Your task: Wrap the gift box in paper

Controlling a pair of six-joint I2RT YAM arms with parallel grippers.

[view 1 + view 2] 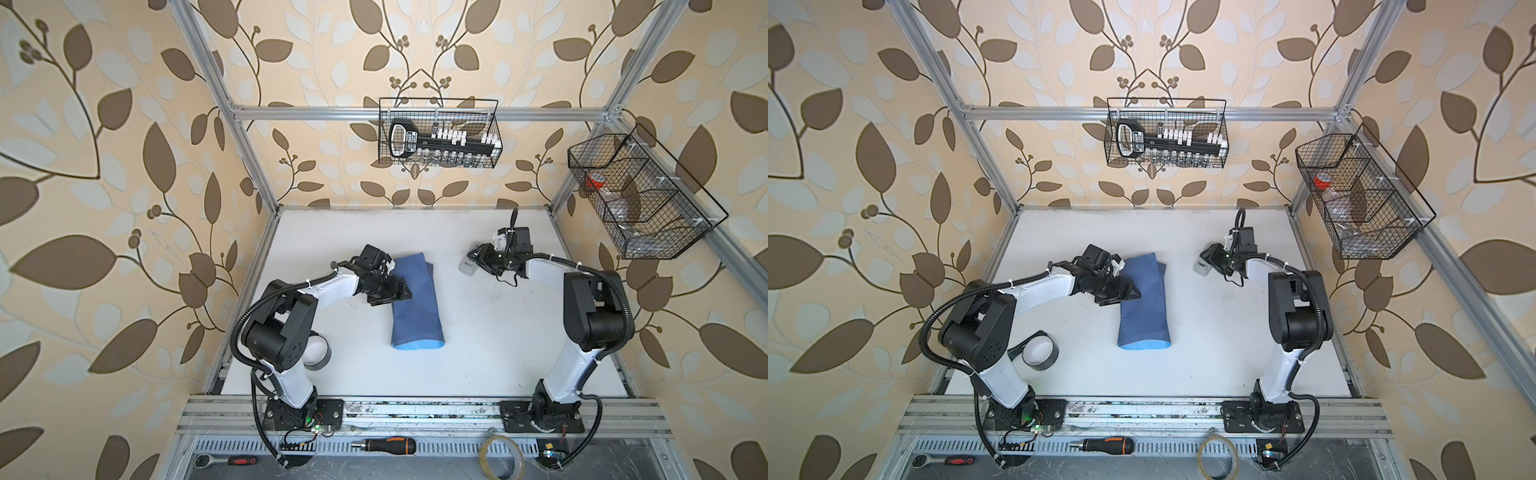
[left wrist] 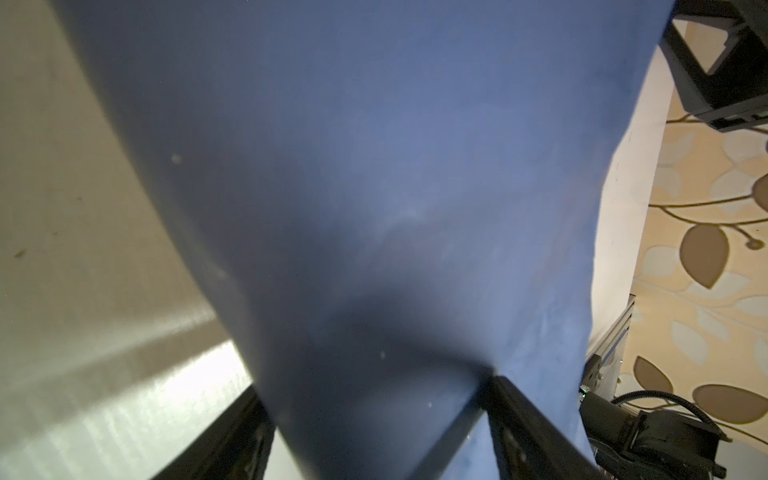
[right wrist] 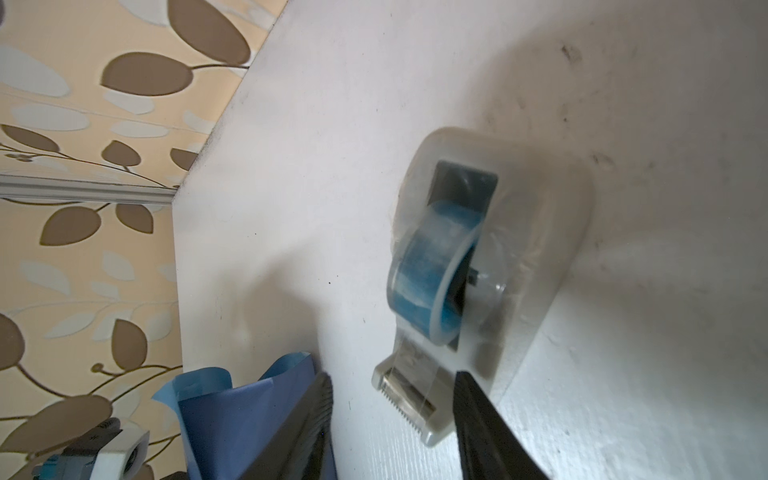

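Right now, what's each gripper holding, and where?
Left gripper grips the folded paper on its arm-facing side. Right gripper holds nothing; open jaws straddle the tape dispenser's cutter end.

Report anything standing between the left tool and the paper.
Nothing visible does. The left tool is on the paper; in the left wrist view the paper fills the gap between its fingers. The gift box itself is not visible.

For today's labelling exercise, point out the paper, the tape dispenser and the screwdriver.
paper (image 1: 417, 307): a top view, dark outer face.
tape dispenser (image 3: 525, 257): right wrist view, clear side wall.
screwdriver (image 1: 388, 445): a top view, handle.
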